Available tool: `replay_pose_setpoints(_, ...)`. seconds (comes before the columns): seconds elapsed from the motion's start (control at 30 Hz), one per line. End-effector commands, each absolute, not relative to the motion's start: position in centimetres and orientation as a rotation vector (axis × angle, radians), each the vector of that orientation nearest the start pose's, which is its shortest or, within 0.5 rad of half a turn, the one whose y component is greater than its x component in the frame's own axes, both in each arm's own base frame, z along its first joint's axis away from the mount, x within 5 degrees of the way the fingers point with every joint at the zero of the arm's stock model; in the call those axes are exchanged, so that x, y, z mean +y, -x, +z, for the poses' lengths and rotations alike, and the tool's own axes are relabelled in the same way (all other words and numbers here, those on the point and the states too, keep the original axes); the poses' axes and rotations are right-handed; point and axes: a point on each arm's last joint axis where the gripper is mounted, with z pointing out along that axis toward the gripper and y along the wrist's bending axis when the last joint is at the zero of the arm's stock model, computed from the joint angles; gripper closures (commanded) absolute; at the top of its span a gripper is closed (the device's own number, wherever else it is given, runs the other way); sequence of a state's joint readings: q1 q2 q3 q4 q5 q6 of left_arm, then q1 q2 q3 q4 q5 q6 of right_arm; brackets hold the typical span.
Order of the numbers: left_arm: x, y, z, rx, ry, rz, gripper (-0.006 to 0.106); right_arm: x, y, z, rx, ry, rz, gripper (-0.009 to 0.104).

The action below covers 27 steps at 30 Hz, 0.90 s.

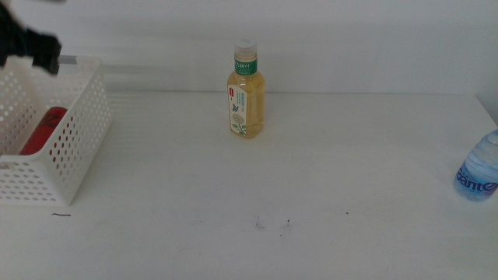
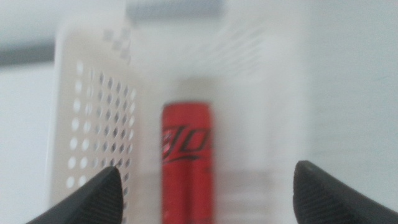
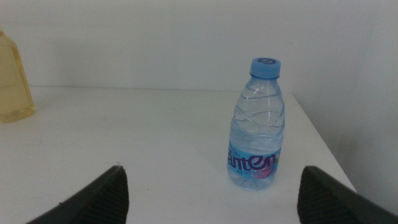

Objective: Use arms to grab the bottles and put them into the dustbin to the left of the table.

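White counter (image 1: 233, 194) carrying two upright bottles; noting near to far. Nearest, at right edge: water bottle (image 1: 478, 173), standing before right end effector (image 3: 211, 190), jaws spread wide, grasping nothing. Farther, mid-counter: yellow tea bottle (image 1: 246, 92), untouched. At left: dustbin (image 1: 74, 148) holding red can (image 1: 41, 131), lying down. Left end effector (image 2: 205, 190) hovering above dustbin, released, empty. Advising: centring the water bottle between the right jaws, closing on the label band, keeping it upright. Counting: bottles on counter, two; cans binned, one; dustbins, one; end effectors, two.
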<state>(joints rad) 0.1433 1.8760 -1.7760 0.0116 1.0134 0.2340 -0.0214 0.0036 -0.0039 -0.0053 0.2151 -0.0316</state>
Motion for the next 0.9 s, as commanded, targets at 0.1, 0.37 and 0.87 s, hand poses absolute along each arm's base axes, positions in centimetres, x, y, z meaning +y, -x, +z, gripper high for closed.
replay_pose_setpoints(0.1,-1.1,-36.3,37.5,2.352,-0.213,0.077,0.007,-0.1,-5.6,19.5,1.686,0.026,-0.054,0.024)
replay_pose_setpoints(0.37,-9.7,-27.4,34.9,1.972,-0.377,-0.186,0.007,-0.1,-5.6,19.5,1.686,0.026,-0.054,0.024)
replay_pose_setpoints(0.87,-11.7,-22.3,27.3,1.838,-0.491,-0.315,0.007,-0.1,-5.6,19.5,1.686,0.026,-0.054,0.024)
